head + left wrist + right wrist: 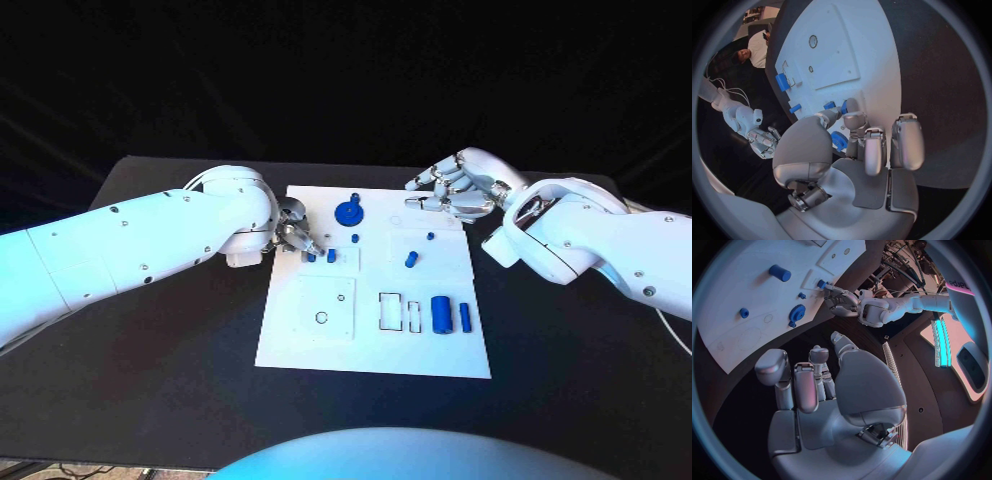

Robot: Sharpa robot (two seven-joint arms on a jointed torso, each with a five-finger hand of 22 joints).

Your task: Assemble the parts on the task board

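Head view shows the left hand [293,232] just over a small blue peg [312,256] at the task board's [325,345] left edge, while the right hand [459,190], fingers curled and holding nothing, hovers over its far right corner.

We see two glossy white arms [130,245] dotted with small screws, ending in silver, pad-tipped hands [293,232].

One white task board [372,340], two hands, about eight blue parts [441,314].

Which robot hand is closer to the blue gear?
Left. The left hand sits just beside the blue gear; the right hand hovers farther off, over the board's far corner.
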